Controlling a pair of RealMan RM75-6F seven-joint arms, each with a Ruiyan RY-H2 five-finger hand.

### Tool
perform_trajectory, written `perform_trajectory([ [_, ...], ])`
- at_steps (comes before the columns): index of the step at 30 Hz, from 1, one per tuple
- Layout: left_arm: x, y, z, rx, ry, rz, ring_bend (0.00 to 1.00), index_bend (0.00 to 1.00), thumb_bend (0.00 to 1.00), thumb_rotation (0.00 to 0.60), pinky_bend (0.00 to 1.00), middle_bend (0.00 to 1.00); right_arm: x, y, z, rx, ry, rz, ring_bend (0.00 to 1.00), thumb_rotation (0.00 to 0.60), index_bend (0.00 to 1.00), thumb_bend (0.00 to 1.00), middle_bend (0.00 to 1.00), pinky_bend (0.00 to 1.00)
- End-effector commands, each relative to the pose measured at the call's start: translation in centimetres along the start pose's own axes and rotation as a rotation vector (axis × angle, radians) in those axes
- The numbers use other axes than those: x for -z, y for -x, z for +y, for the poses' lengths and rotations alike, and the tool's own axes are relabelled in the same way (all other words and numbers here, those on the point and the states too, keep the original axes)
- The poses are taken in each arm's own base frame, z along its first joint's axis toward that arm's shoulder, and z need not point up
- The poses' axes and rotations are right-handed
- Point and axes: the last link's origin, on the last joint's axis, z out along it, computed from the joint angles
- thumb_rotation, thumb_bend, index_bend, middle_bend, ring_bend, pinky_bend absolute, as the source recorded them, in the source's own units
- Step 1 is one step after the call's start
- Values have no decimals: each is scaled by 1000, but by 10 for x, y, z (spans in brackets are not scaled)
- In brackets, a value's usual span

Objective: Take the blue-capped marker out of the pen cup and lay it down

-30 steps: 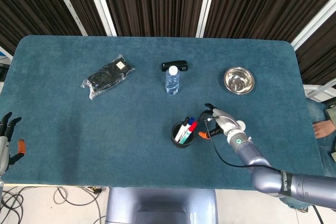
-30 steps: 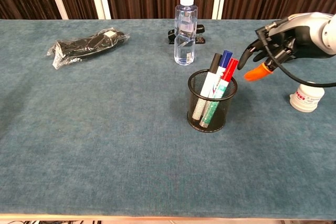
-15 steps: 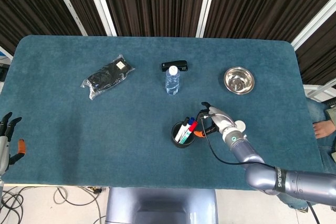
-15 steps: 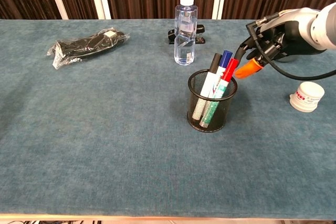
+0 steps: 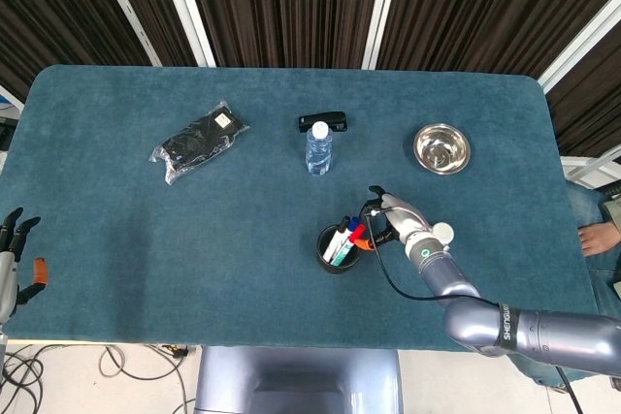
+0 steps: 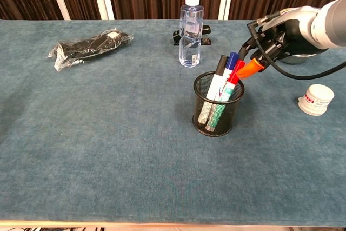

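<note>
A black mesh pen cup [image 6: 218, 106] [image 5: 338, 251] stands near the table's front middle with three markers leaning in it. The blue-capped marker [image 6: 232, 59] [image 5: 347, 229] sticks up at the back, between a black-capped one [image 6: 221, 64] and a red-capped one [image 6: 236, 72]. My right hand [image 6: 268, 43] [image 5: 388, 218] hovers just right of the cup's top, fingers apart and holding nothing. Its orange thumb tip sits against or right beside the red and blue caps; I cannot tell if it touches. My left hand [image 5: 15, 259] hangs off the table's left front corner, fingers spread.
A water bottle [image 6: 191, 31] and a black clip [image 5: 322, 121] stand behind the cup. A black bagged item [image 5: 197, 141] lies at the back left, a steel bowl [image 5: 441, 147] at the back right. A small white jar [image 6: 315, 99] sits right of the cup.
My right hand has moved left and slightly up toward the cup; its orange thumb tip now reaches the marker caps. The markers and the left hand have not moved.
</note>
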Motion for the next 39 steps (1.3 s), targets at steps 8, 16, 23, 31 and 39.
perform_trajectory([
  [8, 0, 0, 0, 0, -1, -1, 95, 131, 556, 600, 63, 9, -3, 2, -9, 9, 3, 3, 0, 600, 515, 331, 0, 158],
  [16, 0, 0, 0, 0, 1, 0, 95, 131, 557, 600, 63, 9, -3, 3, -13, 12, 9, 3, 0, 600, 525, 350, 0, 157],
  [23, 0, 0, 0, -1, 1, -2, 95, 131, 556, 600, 63, 9, -5, 4, -12, 14, 22, 2, 0, 600, 533, 366, 0, 158],
  [31, -1, 1, 0, -2, -2, -5, 95, 131, 557, 600, 63, 9, -5, 3, -9, 16, 25, -2, 0, 600, 533, 366, 0, 158],
  [39, 0, 1, 0, 0, -2, -4, 95, 131, 557, 600, 64, 9, -6, 5, -12, 11, 18, -3, 0, 600, 533, 366, 0, 157],
])
